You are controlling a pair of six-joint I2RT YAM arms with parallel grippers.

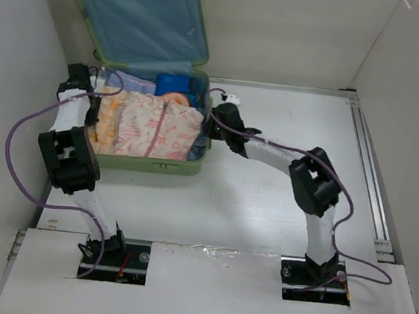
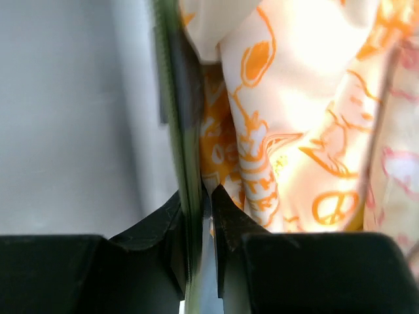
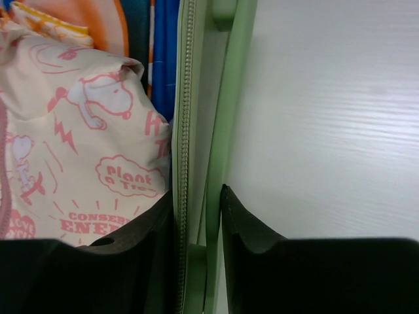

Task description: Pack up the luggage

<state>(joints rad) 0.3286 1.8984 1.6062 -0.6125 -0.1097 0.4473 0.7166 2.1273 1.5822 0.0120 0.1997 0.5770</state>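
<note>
Left pincer point(image 2: 200, 196) nipped nearly shut on left wall of luggage point(image 1: 149, 164); right pincer point(image 3: 196, 196) clamps right wall, zipper band point(image 3: 183, 131) inside grip. Luggage open on counter point(image 1: 265, 200), far left, lid point(image 1: 134, 14) upright behind. Printed garment point(image 1: 149, 124) heaped inside. Twin side grip likely steadies shell for shifting or closing.

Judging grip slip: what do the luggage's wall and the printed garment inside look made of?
The luggage wall looks like smooth, faintly glossy hard plastic, rigid-edged, with a toothed zipper alongside. The printed garment looks like soft matte fabric, perhaps cotton: it folds and creases.
</note>
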